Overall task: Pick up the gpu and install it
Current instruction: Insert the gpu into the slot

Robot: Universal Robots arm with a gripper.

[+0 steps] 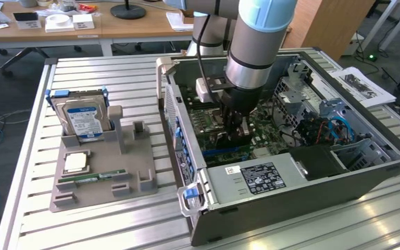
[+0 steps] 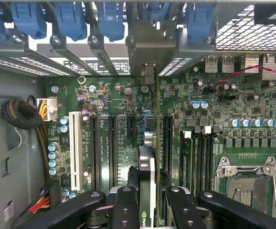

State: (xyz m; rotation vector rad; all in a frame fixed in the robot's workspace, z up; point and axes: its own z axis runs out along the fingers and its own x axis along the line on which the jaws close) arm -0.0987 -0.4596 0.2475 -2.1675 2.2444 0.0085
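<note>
My gripper reaches down inside the open computer case, over the motherboard. It is shut on the gpu, a thin dark card seen edge-on between the two black fingers. The card stands upright over the motherboard, in line with the long black expansion slots. Its silvery bracket end lies against the case's rear slot openings, among the blue latches. From the exterior view, the gpu appears as a dark shape just below the fingers, close to the board.
A grey parts holder stands on the slatted table to the exterior view's left of the case. It carries a hard drive, a processor and a green RAM stick. The power supply and drive cage crowd the case. An empty CPU socket lies beside the slots.
</note>
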